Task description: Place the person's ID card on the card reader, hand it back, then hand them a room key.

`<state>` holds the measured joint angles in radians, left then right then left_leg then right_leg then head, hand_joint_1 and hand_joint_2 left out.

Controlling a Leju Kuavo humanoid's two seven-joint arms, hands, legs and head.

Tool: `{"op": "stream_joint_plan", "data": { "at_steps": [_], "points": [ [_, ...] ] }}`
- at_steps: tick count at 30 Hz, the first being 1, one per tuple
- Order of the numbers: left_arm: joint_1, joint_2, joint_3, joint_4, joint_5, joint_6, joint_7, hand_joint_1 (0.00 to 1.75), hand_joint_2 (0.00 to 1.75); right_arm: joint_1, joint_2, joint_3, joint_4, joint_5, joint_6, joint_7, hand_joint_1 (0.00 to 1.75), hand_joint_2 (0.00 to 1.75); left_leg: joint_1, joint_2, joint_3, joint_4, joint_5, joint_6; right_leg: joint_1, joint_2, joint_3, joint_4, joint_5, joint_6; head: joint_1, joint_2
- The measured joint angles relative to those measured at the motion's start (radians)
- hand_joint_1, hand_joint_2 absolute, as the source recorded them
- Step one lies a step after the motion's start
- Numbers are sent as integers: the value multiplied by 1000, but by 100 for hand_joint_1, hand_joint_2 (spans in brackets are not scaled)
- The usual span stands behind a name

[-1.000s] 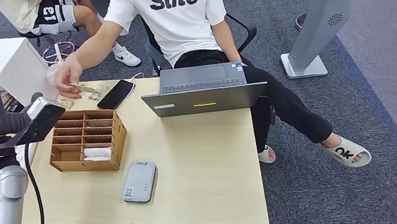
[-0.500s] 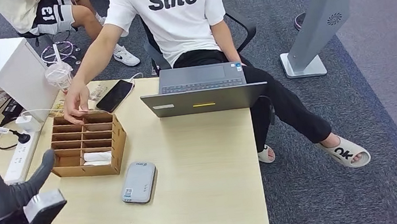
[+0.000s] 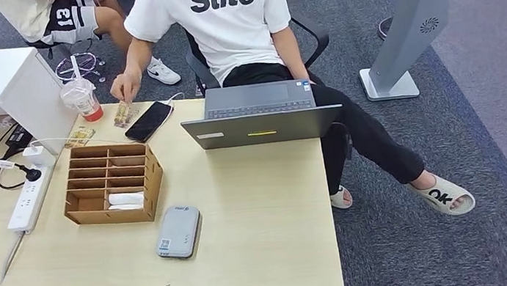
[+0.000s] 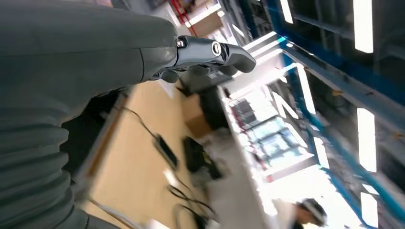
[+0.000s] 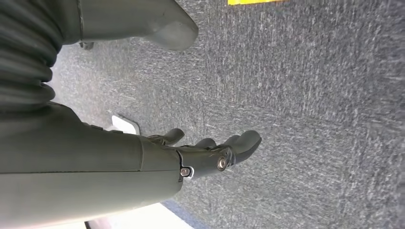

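On the near table edge sits the card reader (image 3: pixel 178 232); both the left hand (image 4: pixel 143 52) and right hand (image 5: pixel 157 157) hold nothing, fingers loosely apart.

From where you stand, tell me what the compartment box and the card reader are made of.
Compartment box: likely thin wood board, matte brown, with thin slotted dividers and raw edges. Card reader: probably moulded plastic, smooth grey, rounded corners with a slight sheen.

You can't read what the person's hand (image 3: pixel 126 84) pinches just beside the phone (image 3: pixel 148 121) — too small. Seated person cut off at the shoulders by the frame edge. Left hand (image 4: pixel 200 52): fingertips only past its cover, background blurred (motion smear). Right hand (image 5: pixel 210 155): palm side hidden.
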<state>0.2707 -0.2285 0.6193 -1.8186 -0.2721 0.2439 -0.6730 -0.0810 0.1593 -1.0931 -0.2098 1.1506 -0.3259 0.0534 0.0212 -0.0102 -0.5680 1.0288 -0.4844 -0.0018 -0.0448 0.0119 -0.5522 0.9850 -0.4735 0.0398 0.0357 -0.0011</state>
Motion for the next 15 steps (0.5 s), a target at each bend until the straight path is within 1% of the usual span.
{"op": "stream_joint_plan", "data": {
  "at_steps": [2, 4, 6, 8, 10, 12, 14, 15],
  "points": [
    [-59, -23, 157, 128, -66, 0, 2, 0, 175, 0, 4, -1, 0, 3, 1, -8, 0, 175, 0, 0, 1, 0, 0, 0, 0, 0, 1, 0, 0, 0, 0, 0],
    [-120, -27, 291, 286, -87, 30, 4, 0, 175, 0, 6, -1, 0, 9, 1, -18, 0, 175, 0, 0, 1, 0, 1, -1, 0, 0, 1, 1, 0, 0, -2, 0],
    [-175, -15, 404, 467, -80, 70, 30, 0, 175, -1, 8, -1, 0, 19, 3, -27, 0, 175, 0, 0, 1, 0, 1, -1, 0, 0, 2, 1, 0, 0, -2, 0],
    [-220, 13, 497, 672, -70, 118, 85, 0, 175, -3, 10, 1, 0, 36, 4, -29, 0, 175, 0, 0, 1, 0, 1, 0, 0, 0, 2, 1, 0, 0, -1, 0],
    [-253, 43, 568, 879, -73, 173, 149, 0, 175, -4, 11, 5, 0, 55, 3, -23, 0, 175, 0, -1, 1, 0, 1, 0, 0, 0, 2, 0, 0, 0, -1, 0],
    [-278, 65, 616, 1056, -81, 226, 219, 0, 175, -5, 12, 11, 0, 73, 2, -14, 0, 175, -1, -1, 0, 0, 1, 0, -1, -1, 2, 0, 0, 0, -1, 0],
    [-300, 74, 650, 1195, -90, 264, 304, 0, 175, -5, 12, 18, 1, 89, 0, -6, 0, 175, -1, -2, 0, 0, 0, 0, -1, -2, 2, -1, 1, 0, 0, 0],
    [-305, 75, 657, 1227, -92, 270, 327, 0, 175, -5, 13, 20, 1, 93, 0, -4, 0, 175, -1, -2, 0, 0, 0, 0, -1, -2, 2, -1, 1, 0, 0, 0]
  ]
}}
